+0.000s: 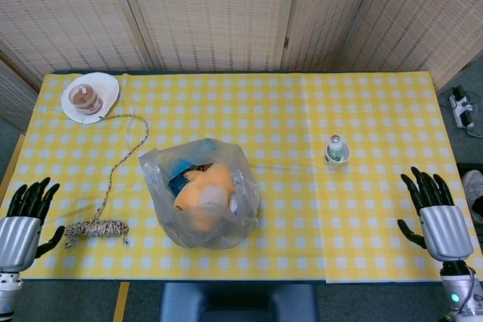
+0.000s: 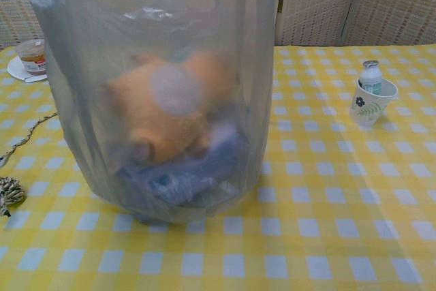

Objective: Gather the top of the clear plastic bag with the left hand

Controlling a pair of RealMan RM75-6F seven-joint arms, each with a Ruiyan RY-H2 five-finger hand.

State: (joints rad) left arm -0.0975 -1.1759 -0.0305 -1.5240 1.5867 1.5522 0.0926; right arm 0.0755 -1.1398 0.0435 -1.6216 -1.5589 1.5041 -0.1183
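Both hands, left hand (image 1: 24, 220) and right hand (image 1: 438, 213), empty, fingers spread; yellow checked tablecloth (image 1: 302, 133); woven wall panels (image 1: 219, 13).

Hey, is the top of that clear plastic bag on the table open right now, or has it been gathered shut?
Open. In the head view the clear plastic bag gapes upward, its orange and blue contents visible through the mouth, and neither hand touches it.

I see the clear bag (image 1: 202, 195) standing upright near the bench's front edge, its top open and ungathered, an orange plush toy (image 2: 167, 103) and blue packets (image 2: 184, 172) inside.
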